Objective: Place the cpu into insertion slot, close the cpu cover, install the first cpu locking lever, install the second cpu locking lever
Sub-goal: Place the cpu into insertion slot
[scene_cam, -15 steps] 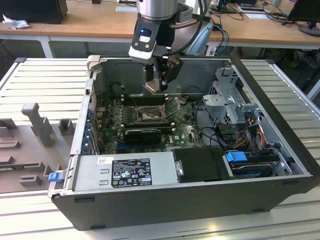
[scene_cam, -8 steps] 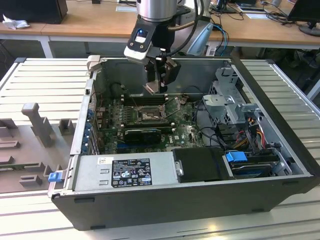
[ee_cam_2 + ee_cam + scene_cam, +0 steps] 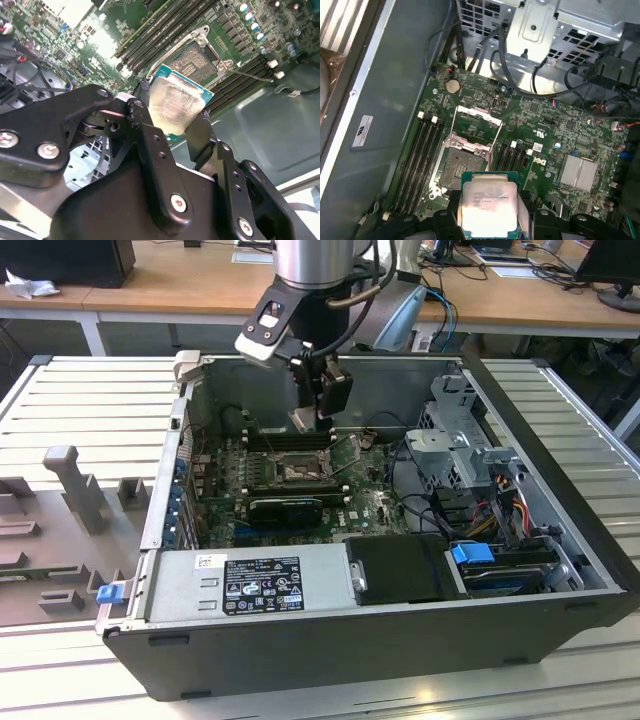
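- Ribbed pale surface carries an open computer case lying on its side, with a grey moulded tray just beside it on the exterior view's left.
- Nearest inside the case sits the silver power supply, with a black box and a blue tab next to it on the exterior view's right.
- Behind these lies the green motherboard. A metal drive cage with bundled cables stands on the exterior view's right.
- The insertion slot sits in the middle of the board between rows of long black memory sticks. Its dark centre is bare.
- The cpu cover is swung open off the slot, its frame tilted up at one edge of the socket.
- The gripper hangs above the board inside the case, its two black fingers clamped on opposite edges of the cpu.
- The cpu is held clear of the board, just above and slightly to one side of the slot, not seated. Its pale metal top faces both wrist cameras, and a green rim shows around it.
- Beyond the case, wooden desks run across the back of the room.
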`<state>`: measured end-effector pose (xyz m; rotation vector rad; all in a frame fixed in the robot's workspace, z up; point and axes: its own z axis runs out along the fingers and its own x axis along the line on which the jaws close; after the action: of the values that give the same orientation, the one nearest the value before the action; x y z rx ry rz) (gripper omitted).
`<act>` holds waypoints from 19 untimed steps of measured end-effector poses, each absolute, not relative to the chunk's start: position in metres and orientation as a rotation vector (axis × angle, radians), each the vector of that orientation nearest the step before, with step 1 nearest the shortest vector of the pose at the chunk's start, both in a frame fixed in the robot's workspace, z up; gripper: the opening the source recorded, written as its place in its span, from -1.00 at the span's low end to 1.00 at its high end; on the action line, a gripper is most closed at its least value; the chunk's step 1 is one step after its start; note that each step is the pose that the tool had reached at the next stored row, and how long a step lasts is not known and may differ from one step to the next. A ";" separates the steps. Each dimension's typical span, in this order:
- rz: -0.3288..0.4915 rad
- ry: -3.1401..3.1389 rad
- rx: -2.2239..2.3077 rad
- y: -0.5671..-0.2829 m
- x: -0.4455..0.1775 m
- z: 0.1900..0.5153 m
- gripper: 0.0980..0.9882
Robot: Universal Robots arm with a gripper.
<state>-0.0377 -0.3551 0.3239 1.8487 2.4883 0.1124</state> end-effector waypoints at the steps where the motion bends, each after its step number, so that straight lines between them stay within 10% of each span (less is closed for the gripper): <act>1: 0.112 2.473 1.868 -0.355 -0.038 0.322 -0.03; 19: 0.108 2.398 1.958 -0.355 -0.038 0.309 -0.03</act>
<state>-0.0376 -0.3551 0.3094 1.9582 2.3983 0.1078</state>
